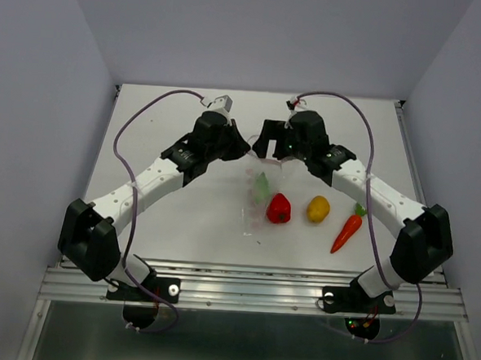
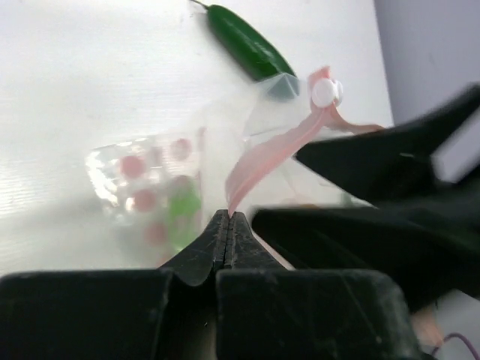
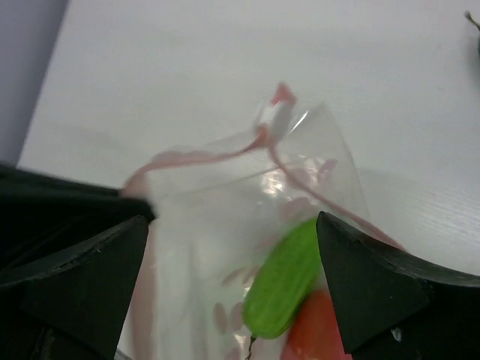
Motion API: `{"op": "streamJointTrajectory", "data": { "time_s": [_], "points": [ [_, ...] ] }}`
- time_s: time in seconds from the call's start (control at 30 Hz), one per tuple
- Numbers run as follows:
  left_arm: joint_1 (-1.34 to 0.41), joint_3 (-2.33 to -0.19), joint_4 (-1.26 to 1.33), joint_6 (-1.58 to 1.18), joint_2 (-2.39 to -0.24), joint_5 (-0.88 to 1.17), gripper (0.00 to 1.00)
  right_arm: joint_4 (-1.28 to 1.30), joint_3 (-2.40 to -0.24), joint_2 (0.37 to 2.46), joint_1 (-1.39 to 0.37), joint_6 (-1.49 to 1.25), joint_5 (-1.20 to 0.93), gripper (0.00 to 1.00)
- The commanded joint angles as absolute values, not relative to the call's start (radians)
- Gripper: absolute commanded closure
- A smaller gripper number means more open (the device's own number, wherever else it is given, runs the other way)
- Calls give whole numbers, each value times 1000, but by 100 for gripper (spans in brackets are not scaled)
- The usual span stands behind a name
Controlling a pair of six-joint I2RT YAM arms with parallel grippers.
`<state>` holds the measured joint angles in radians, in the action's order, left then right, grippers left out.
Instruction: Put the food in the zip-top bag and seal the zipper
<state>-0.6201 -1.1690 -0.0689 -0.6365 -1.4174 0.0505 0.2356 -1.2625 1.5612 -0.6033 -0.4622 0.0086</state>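
Out over the middle of the tabletop (image 1: pixel 197 226), it's early days: the zip-top bag (image 1: pixel 253 217) is held by its mouth edge and I'd say the packing has barely begun. The left fingers (image 2: pixel 217 240) are pressed tight together on that edge. The right fingers (image 3: pixel 367 277) are spread wide with the gaping mouth between them, gripping nothing I can see.

Now the food. The carrot (image 1: pixel 348 230) lies out on the right, well apart from the bag. The cucumber (image 2: pixel 247 41) is on bare tabletop just beyond the bag's corner. The red bell pepper (image 1: pixel 279 208) sits right against the bag's side, probably outside, though the crinkled plastic makes that hard to call. The yellow-orange piece (image 1: pixel 318 208) is near the pepper and clearly out. Only the light green pod (image 3: pixel 281 289) is surely inside, low against the plastic.

Last, the zipper (image 2: pixel 270 154): its pink strip runs into the left pinch, wide open, so sealing waits on three or four more items
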Motion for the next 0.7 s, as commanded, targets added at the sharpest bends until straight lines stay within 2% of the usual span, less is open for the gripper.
{"op": "streamJointTrajectory", "data": {
  "time_s": [0.0, 0.23, 0.37, 0.43, 0.57, 0.67],
  "points": [
    [-594, -1195, -92, -586, -1456, -17, 100, 176, -1377, 1439, -597, -347, -215, 0],
    [-594, -1221, -83, -569, -1489, -5, 100, 156, -1466, 1446, -597, -333, -408, 0],
    [-594, -1238, -80, -557, -1480, -5, 100, 158, -1488, 1463, -586, -364, -255, 0],
    [-594, -1250, -95, -546, -1467, -17, 100, 160, -1486, 1465, -530, -385, -223, 0],
    [-589, -1305, -132, -496, -1440, -55, 100, 173, -1470, 1499, -375, -458, -317, 0],
    [-584, -1359, -170, -457, -1439, -63, 100, 189, -1451, 1535, -286, -437, -281, 0]
  ]
}}
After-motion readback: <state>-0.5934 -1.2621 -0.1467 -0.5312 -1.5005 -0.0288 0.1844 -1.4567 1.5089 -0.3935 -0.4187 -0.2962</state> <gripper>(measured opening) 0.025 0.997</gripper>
